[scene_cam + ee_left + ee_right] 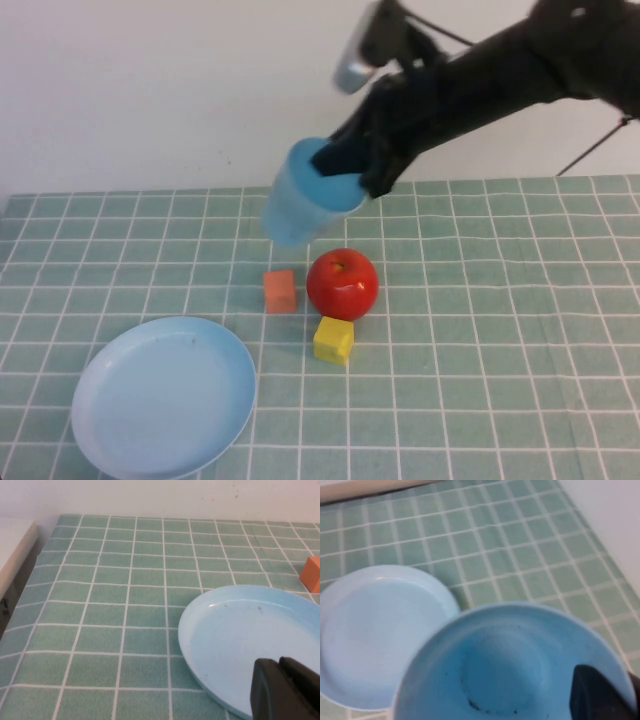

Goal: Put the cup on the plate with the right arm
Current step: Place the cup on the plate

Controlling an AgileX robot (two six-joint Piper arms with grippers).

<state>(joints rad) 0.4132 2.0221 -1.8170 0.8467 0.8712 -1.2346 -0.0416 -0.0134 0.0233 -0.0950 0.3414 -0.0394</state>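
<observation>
The light blue cup (300, 200) hangs tilted in the air above the table's middle, behind the apple. My right gripper (352, 172) is shut on its rim, one finger inside and one outside. In the right wrist view I look into the cup (505, 670), the right gripper (616, 690) pinching its wall, with the plate (375, 630) below and beyond it. The round light blue plate (165, 395) lies at the front left, bare. My left gripper (279, 662) is shut and hovers short of the plate's (235, 630) near edge.
A red apple (342, 283) stands under and in front of the cup, with an orange cube (280, 291) to its left and a yellow cube (334, 339) in front of it. The orange cube (311, 573) also shows past the plate. A green checked cloth (500, 350) covers the table.
</observation>
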